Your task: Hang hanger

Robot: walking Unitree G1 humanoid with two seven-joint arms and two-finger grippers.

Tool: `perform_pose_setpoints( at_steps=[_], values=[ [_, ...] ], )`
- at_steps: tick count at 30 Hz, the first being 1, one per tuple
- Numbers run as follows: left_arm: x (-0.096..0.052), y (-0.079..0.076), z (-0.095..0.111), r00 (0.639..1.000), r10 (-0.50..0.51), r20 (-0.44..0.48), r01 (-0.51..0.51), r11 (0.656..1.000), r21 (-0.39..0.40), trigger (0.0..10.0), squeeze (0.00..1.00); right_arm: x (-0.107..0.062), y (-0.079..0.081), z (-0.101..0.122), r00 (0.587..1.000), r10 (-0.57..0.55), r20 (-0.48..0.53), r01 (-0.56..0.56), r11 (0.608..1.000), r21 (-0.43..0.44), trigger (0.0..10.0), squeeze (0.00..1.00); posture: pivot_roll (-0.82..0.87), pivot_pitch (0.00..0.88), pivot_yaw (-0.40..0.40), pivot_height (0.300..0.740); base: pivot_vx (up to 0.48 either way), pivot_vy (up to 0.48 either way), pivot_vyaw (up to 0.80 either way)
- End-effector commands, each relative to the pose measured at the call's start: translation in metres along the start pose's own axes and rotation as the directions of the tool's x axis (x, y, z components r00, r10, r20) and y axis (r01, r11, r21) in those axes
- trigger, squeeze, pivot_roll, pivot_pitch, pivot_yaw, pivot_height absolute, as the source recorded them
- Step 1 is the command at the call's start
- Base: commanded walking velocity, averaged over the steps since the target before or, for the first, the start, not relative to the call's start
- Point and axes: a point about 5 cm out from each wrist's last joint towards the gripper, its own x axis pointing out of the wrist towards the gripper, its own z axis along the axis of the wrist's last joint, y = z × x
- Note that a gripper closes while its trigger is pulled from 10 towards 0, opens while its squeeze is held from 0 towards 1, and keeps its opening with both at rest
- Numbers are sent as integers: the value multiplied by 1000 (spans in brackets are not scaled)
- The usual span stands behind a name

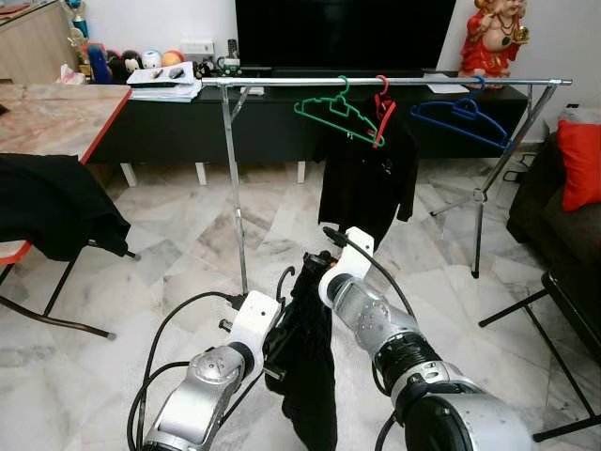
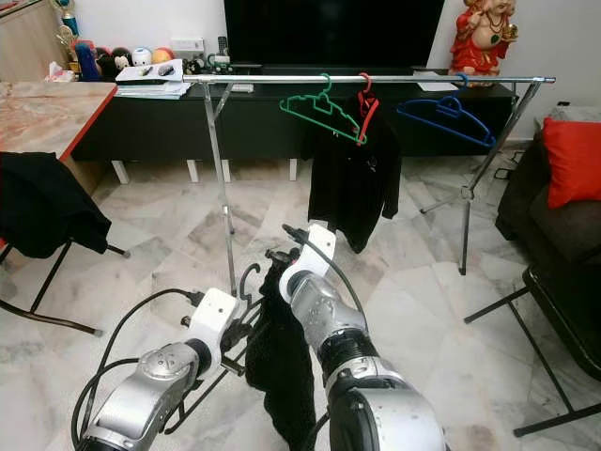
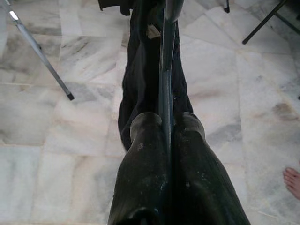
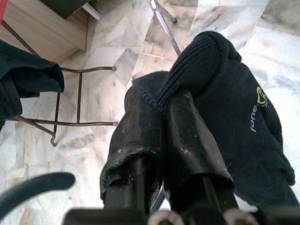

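Note:
A black garment [image 1: 310, 376] hangs from my right gripper, not yet fully on a dark hanger whose hook [image 1: 282, 282] curls up between my arms, low over the floor. My left gripper [image 3: 166, 123] is shut on the hanger's thin bar [image 3: 166, 56]; it sits at the garment's left side [image 1: 274, 357]. My right gripper [image 4: 161, 101] is shut on the knitted collar of the garment [image 4: 234, 117], at its top [image 1: 315, 268]. Ahead stands the metal clothes rail [image 1: 376, 82] with a green hanger [image 1: 338, 108], a red hanger [image 1: 382, 105] carrying a black shirt [image 1: 366, 178], and a blue hanger [image 1: 460, 117].
A red-edged table [image 1: 66, 122] with a black cloth [image 1: 47, 207] draped over it stands at the left. A dark sofa with a red cushion [image 1: 582, 164] and a black folding frame [image 1: 554, 310] are at the right. A person's bare foot [image 3: 293, 183] rests on the marble floor.

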Motion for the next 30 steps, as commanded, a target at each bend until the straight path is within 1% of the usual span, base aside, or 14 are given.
perform_pose_setpoints(
  at_steps=[1, 4, 13, 15, 17, 18, 19, 20, 23, 24, 25, 26, 27, 30],
  values=[
    [0, 0, -2, 999, -16, -30, 16, 1000, 10, 10000, 0, 0, 1, 1, 1000, 2, 10, -2, 1000, -25, 10000, 0, 144, 47, -65, 740, 0, 0, 0],
    [-2, -6, -9, 994, -79, -78, 82, 996, 37, 10000, 0, -1, -1, 1, 1000, -4, 8, 5, 1000, -23, 10000, 0, 144, 47, -65, 740, 0, 0, 0],
    [1, -4, -9, 997, -37, -74, 41, 998, 49, 10000, 0, -1, 2, 7, 1000, 2, 25, -1, 1000, -21, 10000, 0, 139, 44, -63, 740, 0, 0, 0],
    [1, 4, 1, 999, 37, -9, -36, 997, 65, 10000, 0, -1, 2, 4, 1000, 4, 20, -3, 1000, -19, 10000, 0, 139, 44, -63, 740, 0, 0, 0],
    [1, 13, 8, 992, 118, 44, -119, 993, 23, 10000, 0, -1, 3, 3, 1000, 4, 16, -4, 1000, -18, 10000, 0, 135, 45, -62, 740, 0, 0, 0],
    [1, 18, 18, 982, 155, 106, -152, 988, -37, 10000, 0, -1, 2, 1, 1000, 5, 12, -4, 1000, -18, 10000, 0, 138, 45, -63, 740, 0, 0, 0],
    [1, 18, 18, 982, 155, 106, -152, 988, -37, 10000, 0, -1, 2, 1, 1000, 5, 12, -4, 1000, -18, 10000, 0, 138, 45, -63, 740, 0, 0, 0],
    [-1, 21, 26, 974, 163, 157, -158, 987, -44, 10000, 0, -1, 2, -1, 1000, 4, 6, -4, 1000, -17, 10000, 0, 138, 46, -64, 740, 0, 0, 0],
    [0, 16, 26, 983, 110, 148, -107, 994, -24, 10000, 0, -1, 3, -3, 1000, 5, 0, -5, 1000, -16, 10000, 0, 137, 45, -62, 740, 0, 0, 0],
    [1, 11, 21, 990, 71, 122, -70, 997, -10, 10000, 0, 0, 3, -3, 1000, 6, -1, -6, 1000, -16, 10000, 0, 136, 45, -62, 740, 0, 0, 0],
    [2, -1, 11, 998, -11, 66, 10, 1000, 13, 10000, 0, 0, 4, -3, 1000, 10, 0, -10, 1000, -16, 10000, 0, 134, 45, -62, 740, 0, 0, 0],
    [2, -1, 11, 998, -11, 66, 10, 1000, 13, 10000, 0, 0, 4, -3, 1000, 10, 0, -10, 1000, -16, 10000, 0, 134, 45, -62, 740, 0, 0, 0],
    [2, -10, 5, 997, -69, 31, 68, 997, 26, 10000, 0, 0, 5, -2, 1000, 14, 1, -14, 1000, -16, 10000, 0, 133, 45, -62, 740, 0, 0, 0],
    [2, -17, 0, 994, -113, 7, 112, 993, 43, 10000, 0, 0, 7, -1, 1000, 18, 3, -18, 1000, -16, 10000, 0, 135, 46, -63, 740, 0, 0, 0]
  ],
)
